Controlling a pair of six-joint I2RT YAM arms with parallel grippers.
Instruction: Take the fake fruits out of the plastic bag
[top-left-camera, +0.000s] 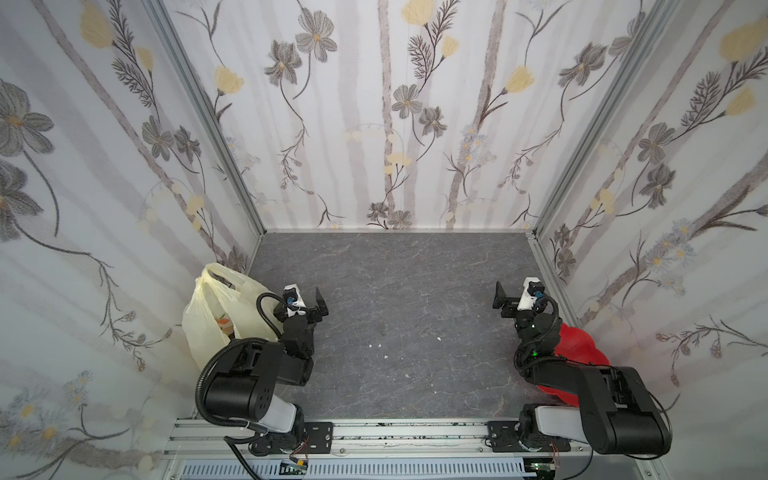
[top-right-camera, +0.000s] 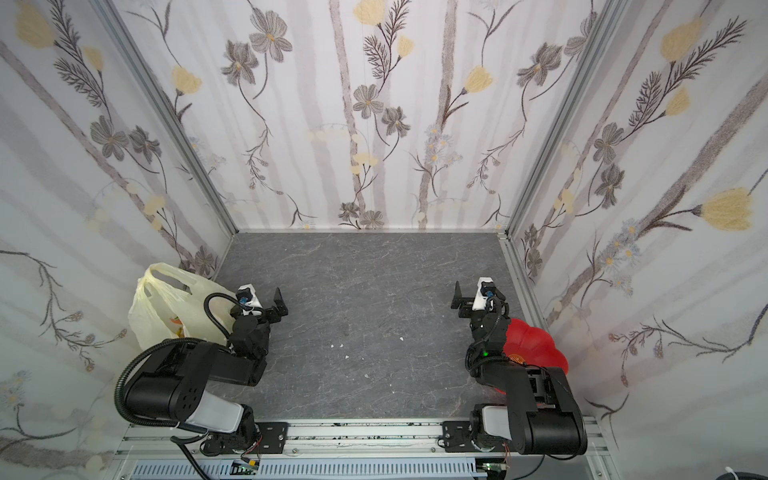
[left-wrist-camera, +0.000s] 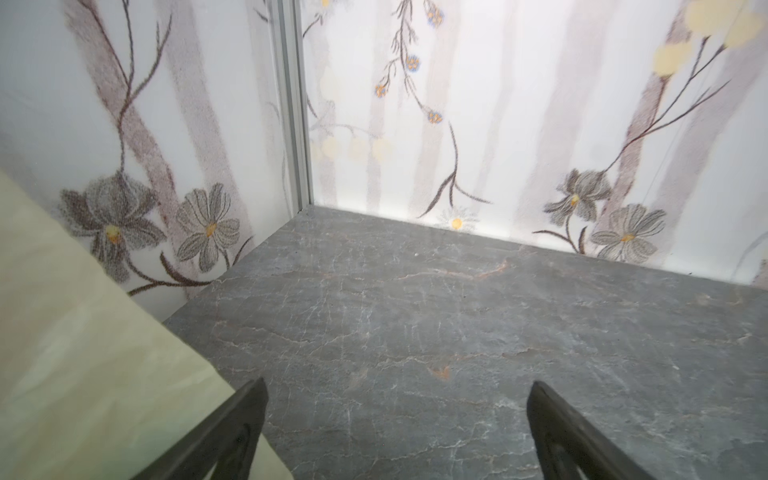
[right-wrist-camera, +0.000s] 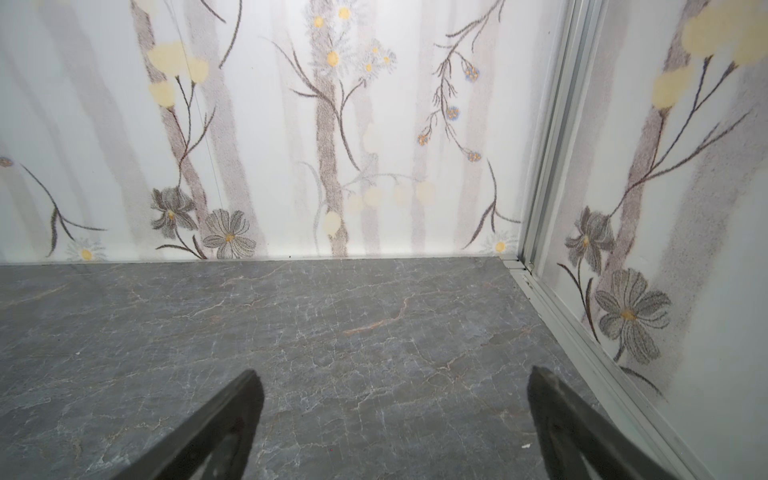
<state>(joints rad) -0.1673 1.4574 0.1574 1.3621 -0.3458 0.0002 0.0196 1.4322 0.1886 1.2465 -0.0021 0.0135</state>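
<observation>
At the left edge of the desk: thin translucent pale-yellow plastic bag, slumped upright, long axis along that edge, its handled end toward the far left corner. No fake fruits in sight; only an orange-green patch through the film, print or fruit impossible to tell. Just beside the bag, on its inner side: left end effector, jaws wide apart, empty, aimed at the far edge rather than at the bag. Well apart, by the right edge: right end effector, likewise spread and empty, red flower-shaped dish behind it. Judged nearer by far: the left arm, with a sideways turn toward the bag needed first
</observation>
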